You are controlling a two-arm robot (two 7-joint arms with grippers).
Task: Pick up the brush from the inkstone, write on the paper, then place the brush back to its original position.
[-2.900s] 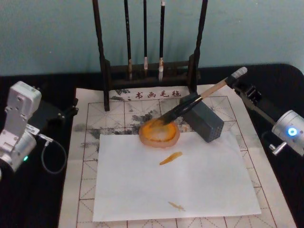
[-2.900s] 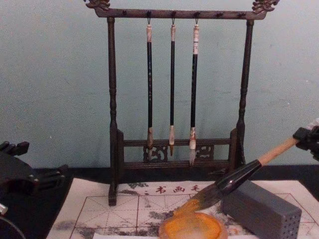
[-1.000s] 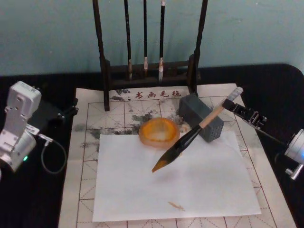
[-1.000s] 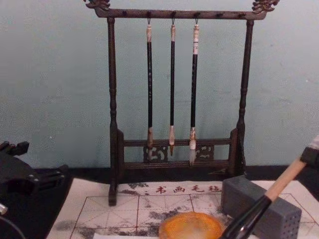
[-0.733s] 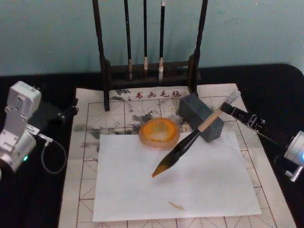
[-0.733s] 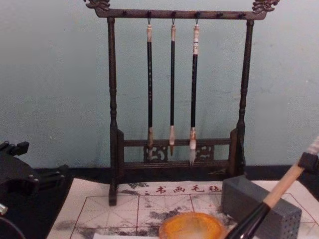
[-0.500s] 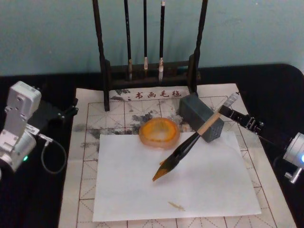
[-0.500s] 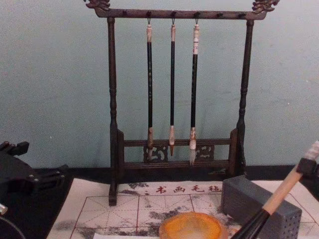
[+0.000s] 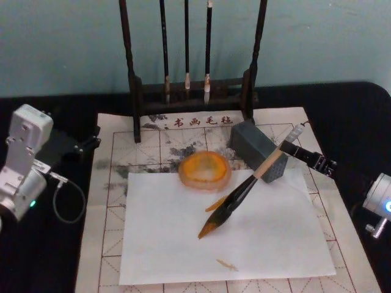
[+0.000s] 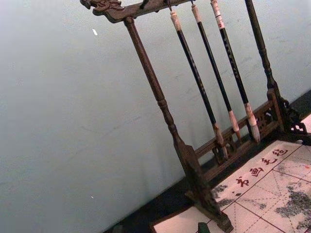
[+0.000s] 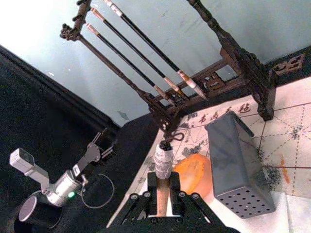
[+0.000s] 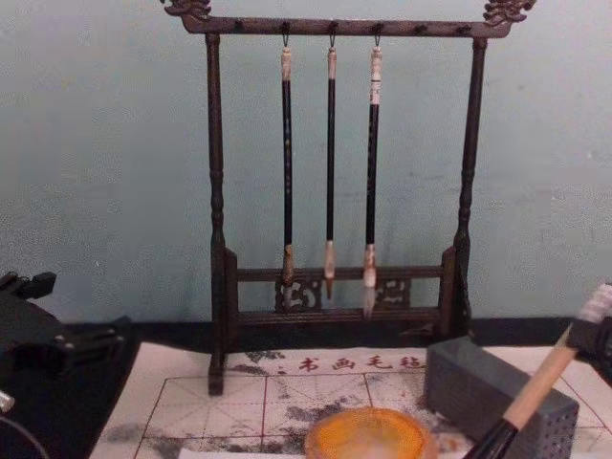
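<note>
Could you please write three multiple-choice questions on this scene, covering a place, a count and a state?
1. Where is the tip of the brush? A. over the plain white sheet B. in the orange dish C. on the grey block
2. How many thin brushes hang on the rack? A. two B. three C. five
3. What is the right gripper doing? A. open, empty B. shut on the brush C. parked, idle
Answers: 1 A, bristles above the sheet; 2 B, three hang side by side; 3 B, fingers clamp the handle. The left gripper is parked at the left.
</note>
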